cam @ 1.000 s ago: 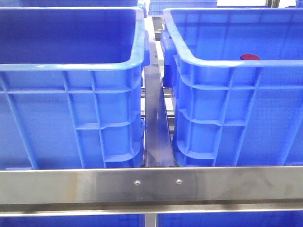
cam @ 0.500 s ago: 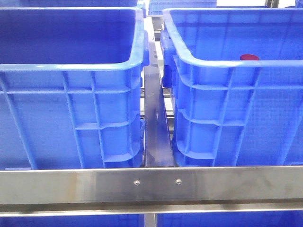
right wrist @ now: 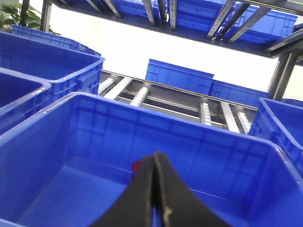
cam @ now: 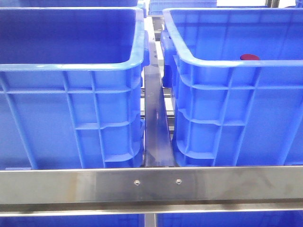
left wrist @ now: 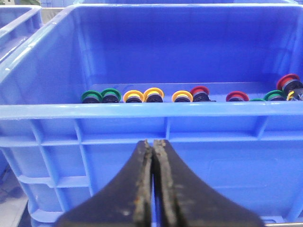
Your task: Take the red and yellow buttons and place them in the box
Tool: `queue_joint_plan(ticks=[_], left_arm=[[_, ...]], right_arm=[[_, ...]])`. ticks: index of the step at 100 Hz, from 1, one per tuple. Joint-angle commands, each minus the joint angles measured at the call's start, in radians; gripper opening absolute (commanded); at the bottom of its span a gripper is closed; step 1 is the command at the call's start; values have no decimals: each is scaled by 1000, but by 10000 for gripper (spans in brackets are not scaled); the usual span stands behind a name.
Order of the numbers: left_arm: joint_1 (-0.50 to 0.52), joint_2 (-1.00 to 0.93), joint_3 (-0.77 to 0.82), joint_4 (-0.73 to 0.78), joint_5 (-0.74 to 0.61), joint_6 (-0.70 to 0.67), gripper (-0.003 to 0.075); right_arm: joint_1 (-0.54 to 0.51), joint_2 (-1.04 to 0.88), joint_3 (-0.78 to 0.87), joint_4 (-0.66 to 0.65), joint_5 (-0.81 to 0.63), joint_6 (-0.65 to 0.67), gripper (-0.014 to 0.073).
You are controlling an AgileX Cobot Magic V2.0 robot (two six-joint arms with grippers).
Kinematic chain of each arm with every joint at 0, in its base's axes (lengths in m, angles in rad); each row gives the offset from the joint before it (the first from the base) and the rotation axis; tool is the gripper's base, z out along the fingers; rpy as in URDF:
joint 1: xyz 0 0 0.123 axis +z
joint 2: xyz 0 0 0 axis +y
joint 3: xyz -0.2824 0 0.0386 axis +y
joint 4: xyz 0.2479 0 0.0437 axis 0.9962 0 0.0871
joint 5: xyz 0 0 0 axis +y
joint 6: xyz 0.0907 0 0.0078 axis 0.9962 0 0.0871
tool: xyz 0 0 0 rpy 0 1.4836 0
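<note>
Red button (cam: pixel 249 57) in box (cam: pixel 227 85); unlabelled.

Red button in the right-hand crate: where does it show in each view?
Front: red button peeks just over the right crate's near rim.
Right wrist: red button on the crate floor, mostly hidden beyond the shut right gripper.
Left wrist: cannot single it out; another crate holds many buttons.
Landmark: right crate's rolled rim, front and right wrist.
</note>
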Motion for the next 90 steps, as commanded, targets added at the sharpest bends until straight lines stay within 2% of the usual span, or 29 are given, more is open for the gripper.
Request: queue_joint_plan(ticks=[1,55,77,90], left_arm=[[3,-30,55,3,-75,-12,-20],[3,-30,54,3,-75,-12,-20],[3,-30,54,3,-75,-12,-20],[3,-30,54,3,-75,-12,-20]], right_arm=[[-7,8,-30,116,21,-6,-70],[-7,8,-30,116,21,-6,-70],[61,8,-30,116,17,-6,-70],[63,8,-30,112,1,-6,-70]])
